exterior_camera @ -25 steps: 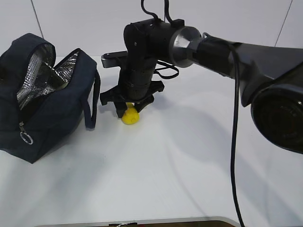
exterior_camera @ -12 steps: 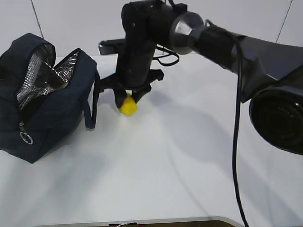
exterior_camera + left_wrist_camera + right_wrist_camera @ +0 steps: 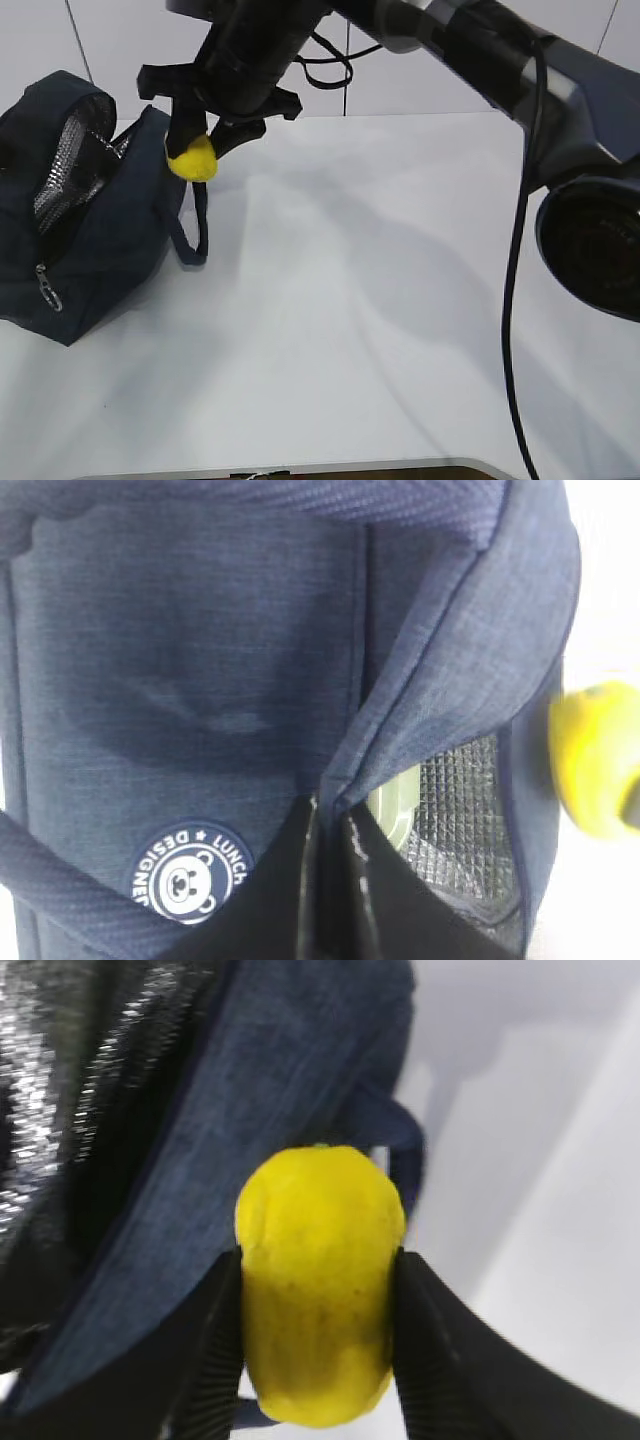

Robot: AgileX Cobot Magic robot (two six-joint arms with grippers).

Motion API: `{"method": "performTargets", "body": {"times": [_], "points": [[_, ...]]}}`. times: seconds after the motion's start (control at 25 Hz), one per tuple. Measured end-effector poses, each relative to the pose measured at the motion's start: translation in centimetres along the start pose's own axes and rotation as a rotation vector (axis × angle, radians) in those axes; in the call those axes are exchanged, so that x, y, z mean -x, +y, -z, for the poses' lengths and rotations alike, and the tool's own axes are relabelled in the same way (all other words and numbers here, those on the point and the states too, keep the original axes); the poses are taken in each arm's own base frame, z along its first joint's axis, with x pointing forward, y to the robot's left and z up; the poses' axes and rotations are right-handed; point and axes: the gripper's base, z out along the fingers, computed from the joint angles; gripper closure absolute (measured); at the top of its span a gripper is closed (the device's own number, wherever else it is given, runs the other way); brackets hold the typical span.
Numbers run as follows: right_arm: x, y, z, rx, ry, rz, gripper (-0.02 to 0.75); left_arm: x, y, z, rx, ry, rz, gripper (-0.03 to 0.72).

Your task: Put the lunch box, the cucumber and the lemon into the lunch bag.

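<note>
My right gripper is shut on the yellow lemon and holds it in the air at the right rim of the open navy lunch bag. In the right wrist view the lemon sits between both fingers, with the bag below. My left gripper is shut on a fold of the bag's rim; its arm does not show in the exterior view. The lunch box's sage-green lid shows inside the bag against the silver lining. The lemon shows at that view's right edge. The cucumber is out of view.
The bag's handle loop hangs down its right side onto the white table. The zipper ring pull hangs at the bag's front. The right arm stretches across the table's back from the right.
My right gripper lifted the lemon off the table and carried it up and left to the bag's right rim. The bag has stayed in place.
</note>
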Motion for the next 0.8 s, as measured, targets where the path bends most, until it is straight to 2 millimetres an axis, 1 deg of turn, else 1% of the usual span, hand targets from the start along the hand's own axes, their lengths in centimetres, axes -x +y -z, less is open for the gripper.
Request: {"method": "performTargets", "body": {"times": [0.4,0.56,0.68,0.8], "points": [[-0.2,2.2,0.4,0.236,0.023,-0.008,0.407,0.0,0.0,0.0,0.0,0.003,0.0,0.702],[-0.2,2.5,0.4,0.258,0.016,0.009,0.409,0.0,0.0,0.0,0.0,0.003,0.0,0.702],[0.3,2.5,-0.1,0.278,-0.033,-0.006,0.409,0.0,0.0,0.0,0.0,0.003,0.0,0.702],[0.6,2.2,-1.4,0.289,-0.08,-0.031,0.409,0.0,0.0,0.0,0.0,0.003,0.0,0.702]]}}
